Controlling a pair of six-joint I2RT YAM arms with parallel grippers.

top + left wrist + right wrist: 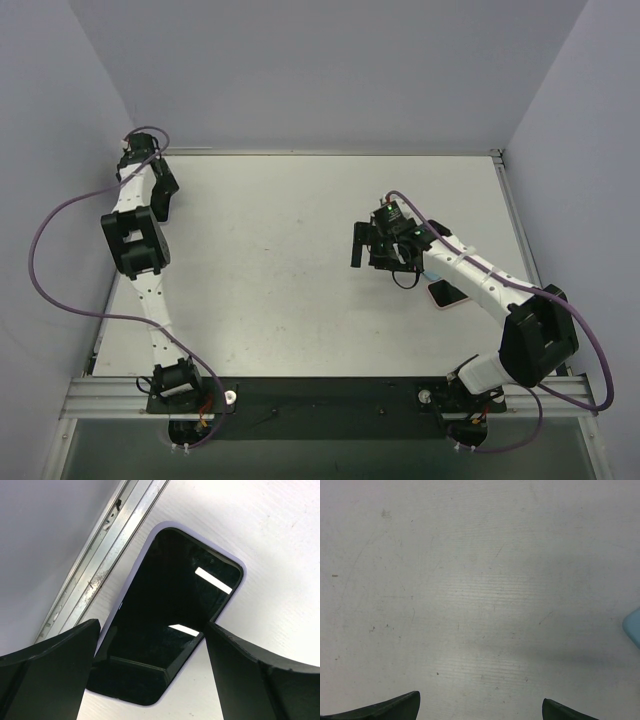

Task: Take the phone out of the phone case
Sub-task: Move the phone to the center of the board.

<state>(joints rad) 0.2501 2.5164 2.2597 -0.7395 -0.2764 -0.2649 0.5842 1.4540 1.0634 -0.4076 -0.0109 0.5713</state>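
Observation:
In the left wrist view a phone [170,605] lies screen up on the table, its black glass framed by a lavender phone case [131,576], close beside an aluminium rail [95,565]. My left gripper [150,630] hangs open above its near end, one finger on each side, touching nothing. From above, that gripper [158,200] sits in the far left corner and partly hides this phone. My right gripper [370,248] is open over bare table right of centre, with nothing between its fingertips [480,700].
A second dark-screened device with a pinkish edge [447,293] lies partly under my right forearm. A pale blue object [633,627] shows at the right wrist view's right edge. Grey walls close the table on three sides.

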